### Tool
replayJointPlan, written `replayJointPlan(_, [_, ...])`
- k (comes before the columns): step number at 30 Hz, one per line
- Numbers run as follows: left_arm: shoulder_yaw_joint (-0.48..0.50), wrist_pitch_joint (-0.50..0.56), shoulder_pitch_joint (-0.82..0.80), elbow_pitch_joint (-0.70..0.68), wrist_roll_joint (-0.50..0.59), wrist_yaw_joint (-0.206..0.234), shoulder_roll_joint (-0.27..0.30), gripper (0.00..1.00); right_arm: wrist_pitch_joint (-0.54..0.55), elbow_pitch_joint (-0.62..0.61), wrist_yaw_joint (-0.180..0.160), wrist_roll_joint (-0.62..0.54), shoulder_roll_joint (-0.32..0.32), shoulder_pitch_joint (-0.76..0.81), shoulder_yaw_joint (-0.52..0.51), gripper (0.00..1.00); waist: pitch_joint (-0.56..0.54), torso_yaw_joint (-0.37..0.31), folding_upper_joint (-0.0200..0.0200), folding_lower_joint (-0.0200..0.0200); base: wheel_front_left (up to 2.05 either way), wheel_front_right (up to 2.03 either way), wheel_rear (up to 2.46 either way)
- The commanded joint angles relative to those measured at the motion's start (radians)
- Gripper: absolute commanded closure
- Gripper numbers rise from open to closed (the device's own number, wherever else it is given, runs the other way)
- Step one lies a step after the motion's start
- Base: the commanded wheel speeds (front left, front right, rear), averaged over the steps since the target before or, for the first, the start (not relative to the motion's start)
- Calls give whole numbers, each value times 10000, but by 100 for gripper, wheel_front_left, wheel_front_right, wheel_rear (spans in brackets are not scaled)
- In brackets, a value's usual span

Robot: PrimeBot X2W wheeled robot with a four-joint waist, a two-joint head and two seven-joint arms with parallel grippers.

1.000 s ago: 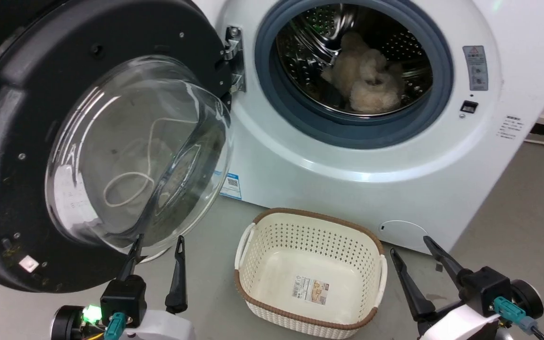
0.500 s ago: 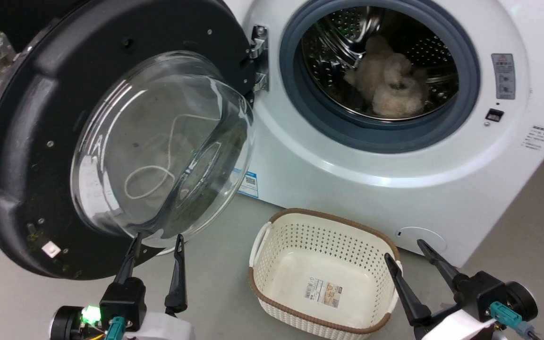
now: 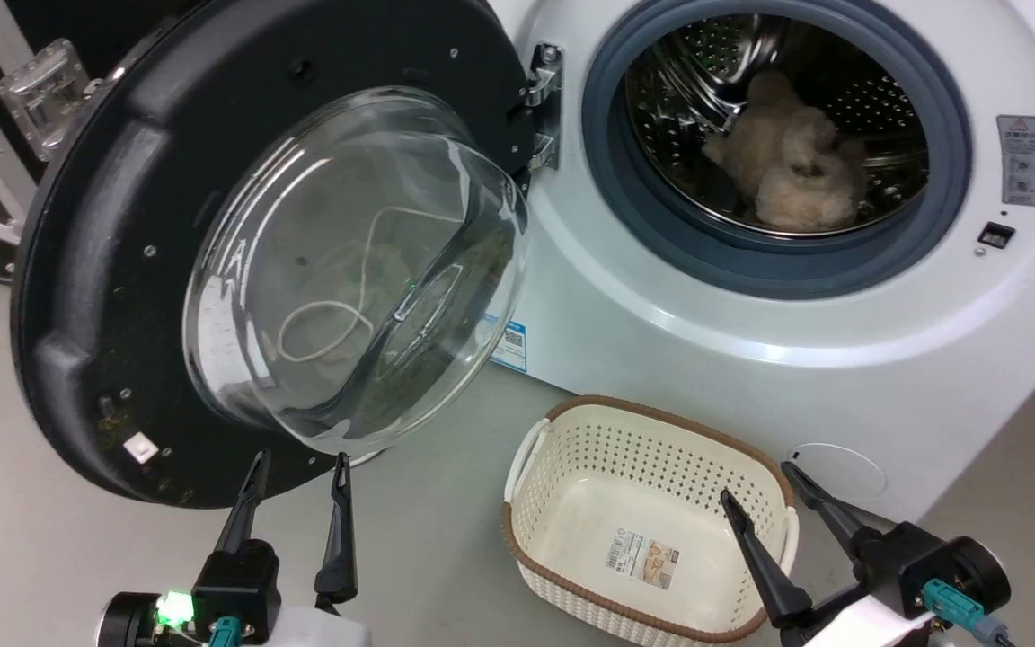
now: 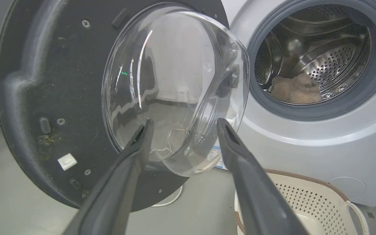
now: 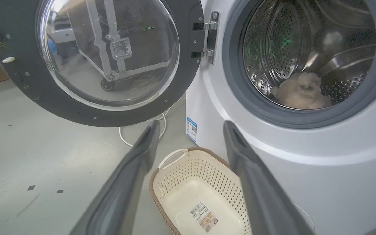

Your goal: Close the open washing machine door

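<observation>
The washing machine door (image 3: 104,270) stands wide open at the left, its black rim and bulging clear glass bowl (image 3: 356,270) facing me, hung on a metal hinge (image 3: 543,108). The white washing machine (image 3: 751,359) shows its grey gasket and steel drum, with a fluffy beige item (image 3: 787,175) inside. My left gripper (image 3: 297,463) is open just below the bowl's lower edge, not touching it. In the left wrist view the open gripper (image 4: 183,125) points at the bowl (image 4: 175,88). My right gripper (image 3: 760,481) is open above the basket; in its wrist view the gripper (image 5: 191,127) is also open.
A cream perforated basket (image 3: 571,440) with a brown rim stands empty on the grey floor before the machine. A white cable (image 5: 162,125) lies on the floor under the door. A blue sticker (image 3: 508,346) marks the machine's lower left front.
The head camera has turned left, so door, machine and basket shift right in view. The door's bottom edge now sits higher relative to my left gripper. Both grippers remain open.
</observation>
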Motion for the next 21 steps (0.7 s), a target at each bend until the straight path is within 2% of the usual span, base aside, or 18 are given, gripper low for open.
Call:
replayJointPlan(1, [-53, -108, 122, -43, -93, 56, 71, 0, -97, 72, 5, 83, -84, -138, 89, 0, 1, 69, 0, 0, 0, 0, 0])
replayJointPlan(9, [-111, -275, 138, -37, -136, 97, 117, 0, -264, 212, 6, 226, -182, -173, 330, 0, -18, 386, 0, 0, 0, 0, 0])
replayJointPlan(10, [-129, -296, 133, -16, -155, 78, 121, 13, -285, 231, 6, 241, -193, -179, 356, 0, -22, 425, 0, 0, 0, 0, 0])
replayJointPlan(11, [-196, -359, 94, 6, -187, 15, 130, 100, -348, 287, 6, 292, -213, -185, 407, 0, -32, 543, 0, 0, 0, 0, 0])
replayJointPlan(19, [622, -526, -358, -1331, -864, 269, -110, 100, -515, 335, 7, 364, -236, 27, 269, 0, -27, 887, 0, 0, 0, 0, 0])
replayJointPlan(21, [1130, -568, -619, -1763, -1463, 314, -193, 100, -557, 333, 7, 367, -248, 116, 212, 0, -24, 970, 0, 0, 0, 0, 0])
